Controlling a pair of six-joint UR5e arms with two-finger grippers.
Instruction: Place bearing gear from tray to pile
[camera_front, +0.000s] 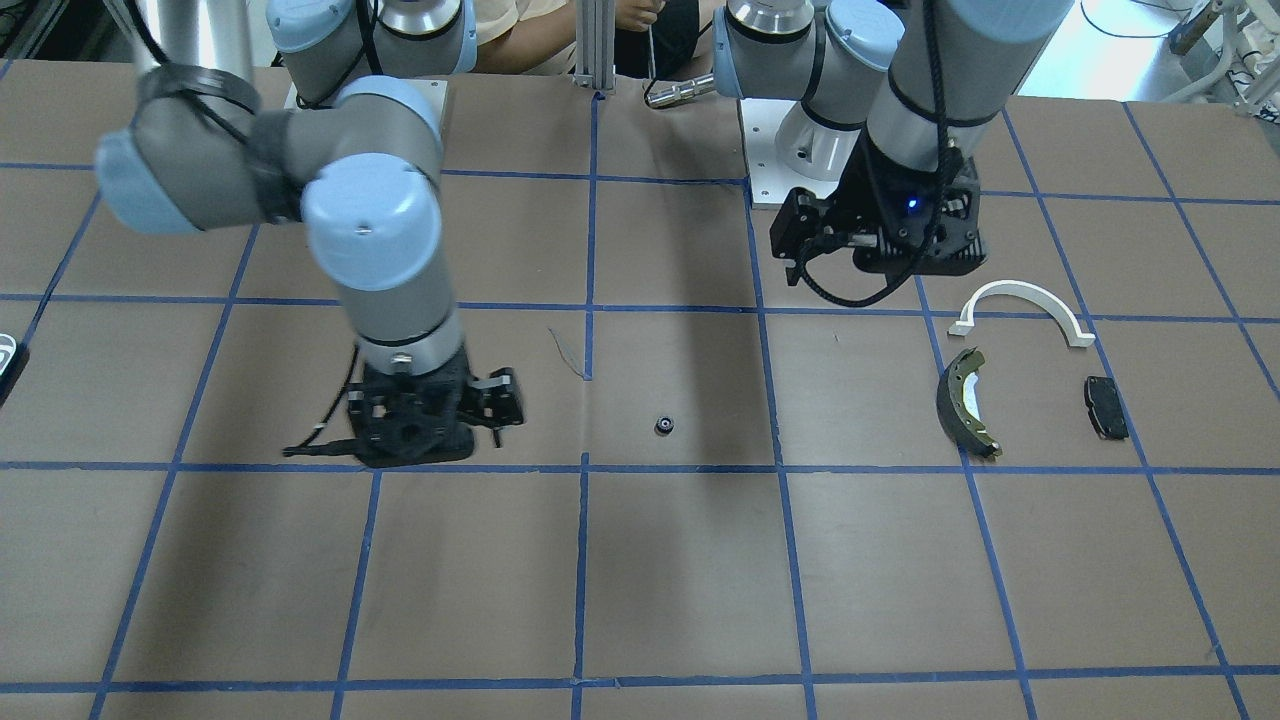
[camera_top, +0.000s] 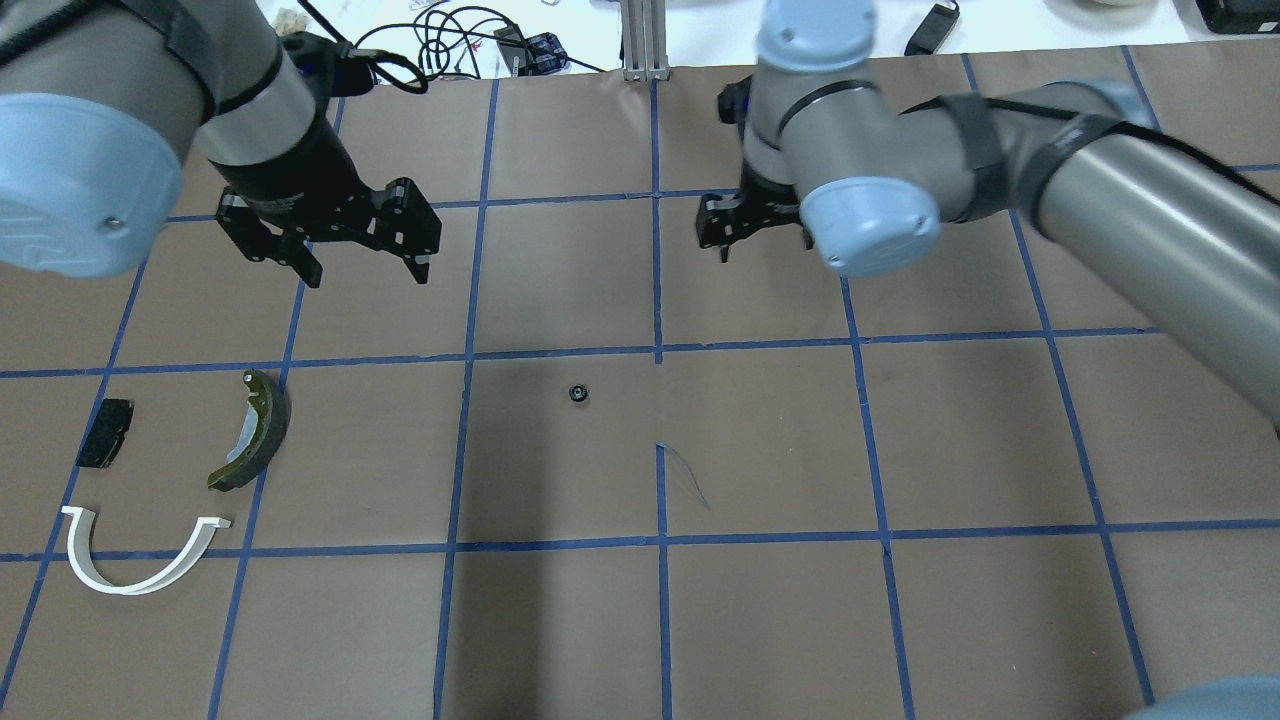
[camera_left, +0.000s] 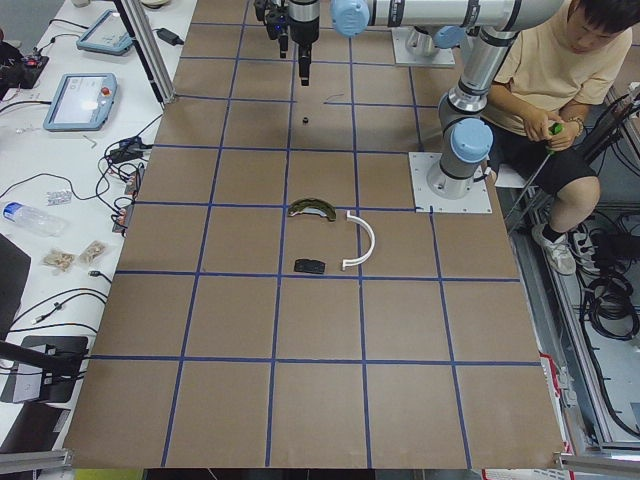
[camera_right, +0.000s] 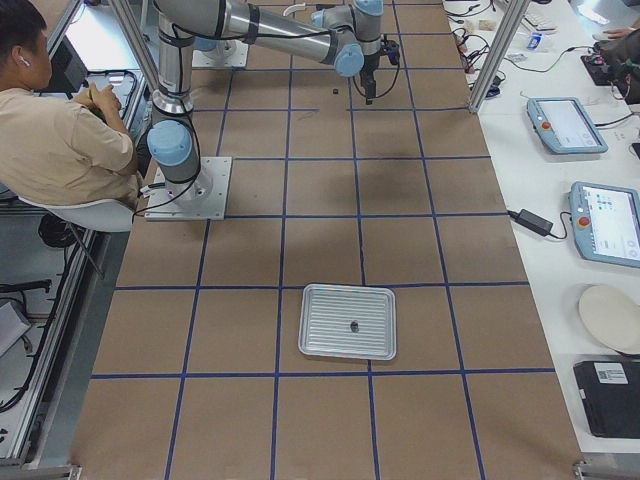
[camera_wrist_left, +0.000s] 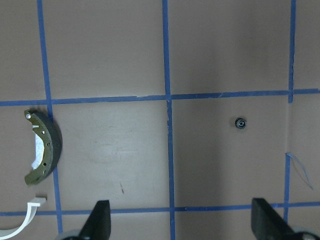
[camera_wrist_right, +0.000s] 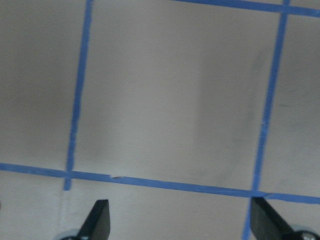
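Observation:
A small black bearing gear (camera_top: 577, 393) lies alone on the brown table mid-way between the arms; it also shows in the front view (camera_front: 665, 425) and the left wrist view (camera_wrist_left: 240, 122). The pile lies on my left: a white half-ring arch (camera_top: 120, 587), a dark brake shoe (camera_top: 262, 432) and a black pad (camera_top: 105, 433). My left gripper (camera_top: 365, 275) is open and empty, hovering behind the pile, apart from the gear. My right gripper (camera_wrist_right: 180, 222) is open and empty over bare table, behind and to the right of the gear (camera_top: 725, 240). The metal tray (camera_right: 318, 345) holds one small dark part.
The tray sits at the table's far right end, seen only in the exterior right view. A seated operator (camera_left: 545, 90) is behind the robot bases. An aluminium post (camera_top: 645, 40) stands at the table's far edge. Blue tape lines grid the table.

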